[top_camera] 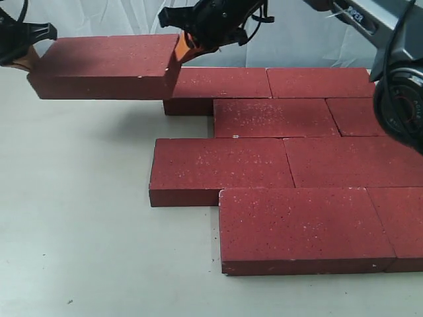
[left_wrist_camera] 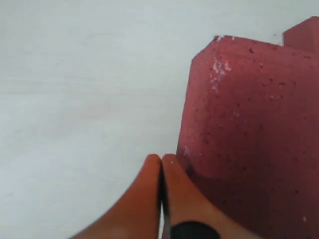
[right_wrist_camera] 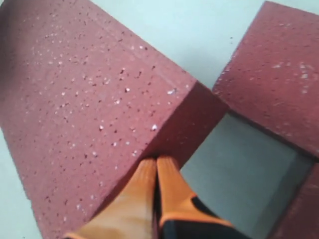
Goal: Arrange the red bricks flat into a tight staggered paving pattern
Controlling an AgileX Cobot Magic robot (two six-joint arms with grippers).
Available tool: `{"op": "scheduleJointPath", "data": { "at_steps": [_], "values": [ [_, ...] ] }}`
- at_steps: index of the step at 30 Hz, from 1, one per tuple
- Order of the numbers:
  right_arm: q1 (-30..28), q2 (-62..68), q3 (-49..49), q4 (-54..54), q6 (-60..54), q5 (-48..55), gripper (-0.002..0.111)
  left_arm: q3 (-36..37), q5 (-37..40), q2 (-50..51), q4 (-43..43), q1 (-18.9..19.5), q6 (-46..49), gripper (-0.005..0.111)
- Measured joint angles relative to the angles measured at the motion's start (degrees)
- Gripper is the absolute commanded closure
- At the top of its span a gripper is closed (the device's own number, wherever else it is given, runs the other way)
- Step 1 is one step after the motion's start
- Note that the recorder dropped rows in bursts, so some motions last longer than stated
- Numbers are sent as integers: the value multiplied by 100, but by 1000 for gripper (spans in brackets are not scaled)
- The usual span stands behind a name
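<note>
Carefully, we should press evenly on both ends of the raised brick (top_camera: 106, 63), which hangs at upper left of the frame between the left gripper (top_camera: 25, 63) and right gripper (top_camera: 185, 47), each claw's fingers pressed together, and lower it level against the laid bricks (top_camera: 274, 117).

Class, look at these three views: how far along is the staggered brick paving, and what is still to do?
Done: eight red bricks lie flat in four offset rows, joints looking tight. In hand: a ninth brick is squeezed end to end between the left gripper and right gripper, apparently raised above the table. Left: set it down against the back row's open end.
</note>
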Motion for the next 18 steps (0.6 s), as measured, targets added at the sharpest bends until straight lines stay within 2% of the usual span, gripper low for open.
{"op": "scheduleJointPath", "data": {
  "at_steps": [6, 11, 18],
  "values": [
    [393, 372, 0, 33, 53, -323, 109, -22, 52, 0, 570, 300, -28, 107],
    [627, 774, 0, 106, 64, -681, 109, -22, 52, 25, 1276, 336, -335, 107],
    [671, 1106, 0, 152, 115, -1107, 109, -47, 52, 548, 1448, 336, -454, 107]
  ]
}}
